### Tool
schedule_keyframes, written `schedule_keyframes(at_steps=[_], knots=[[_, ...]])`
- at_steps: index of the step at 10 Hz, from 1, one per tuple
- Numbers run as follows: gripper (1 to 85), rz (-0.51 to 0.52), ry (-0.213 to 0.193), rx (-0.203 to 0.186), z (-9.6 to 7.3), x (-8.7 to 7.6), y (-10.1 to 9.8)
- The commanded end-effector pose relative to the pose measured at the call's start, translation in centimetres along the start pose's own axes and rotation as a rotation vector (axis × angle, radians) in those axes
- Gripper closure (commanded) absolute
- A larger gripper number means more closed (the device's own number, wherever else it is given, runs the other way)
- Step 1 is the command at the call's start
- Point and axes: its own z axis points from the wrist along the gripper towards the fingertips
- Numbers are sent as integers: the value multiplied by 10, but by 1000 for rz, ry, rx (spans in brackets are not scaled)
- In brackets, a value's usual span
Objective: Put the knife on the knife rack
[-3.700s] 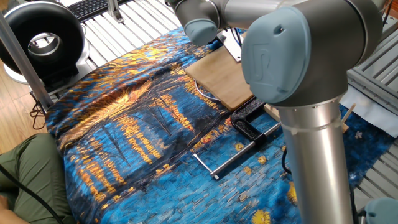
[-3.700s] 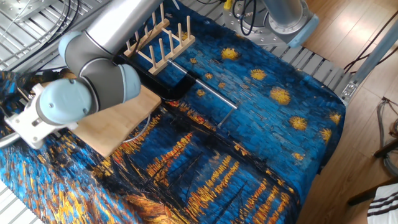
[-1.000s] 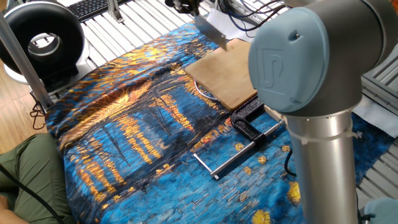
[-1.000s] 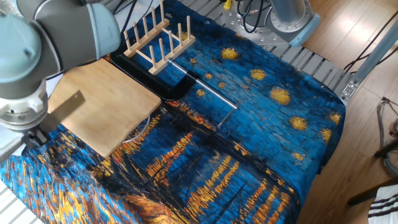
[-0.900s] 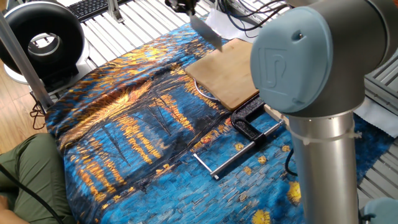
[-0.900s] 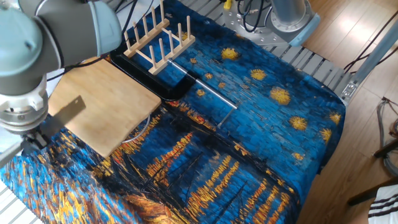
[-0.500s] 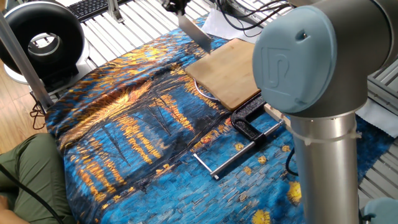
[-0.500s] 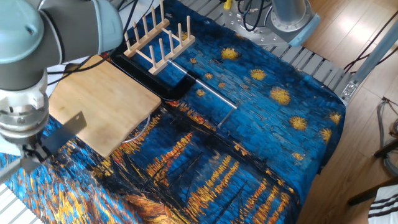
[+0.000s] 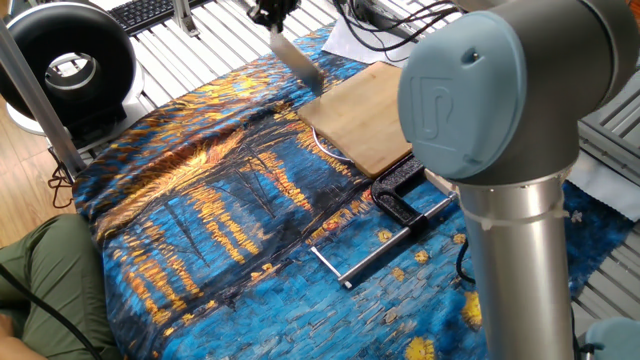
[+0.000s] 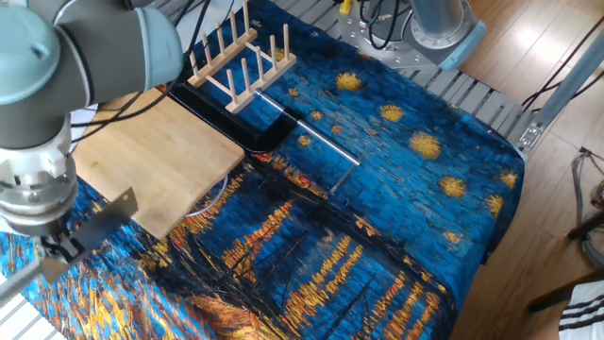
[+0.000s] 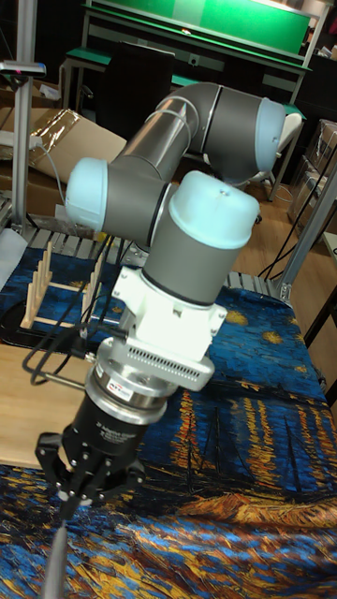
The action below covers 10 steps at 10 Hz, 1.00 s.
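Steel knife [image 10: 104, 219] clamped in the gripper [image 10: 58, 247] — blade slanting out, well apart from the knife rack [image 10: 236, 57].

Bamboo cutting board [image 10: 156, 161] beside black clamp [image 9: 398, 196] (silver rod attached), on painted cloth [image 9: 220, 230].

One knife [image 10: 102, 216], one wooden rack [image 10: 238, 60], one cutting board [image 10: 156, 160], one black clamp [image 9: 398, 195], one patterned cloth [image 10: 377, 179], one black fan [image 9: 70, 66], one keyboard [image 9: 145, 10].
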Motion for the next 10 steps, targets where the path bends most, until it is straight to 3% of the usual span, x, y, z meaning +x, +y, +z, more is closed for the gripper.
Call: schedule_keyframes(at_steps=[1,5,6,7,8,9,10], knots=[[847,16,21,-45,7,1,15],[847,-8,44,-16,11,4,12],[843,10,54,-26,11,5,22],[763,9,58,-11,11,1,30],[673,-5,55,39,13,-3,38],[623,-43,19,109,17,-16,35],[507,-84,-19,173,25,-28,35]])
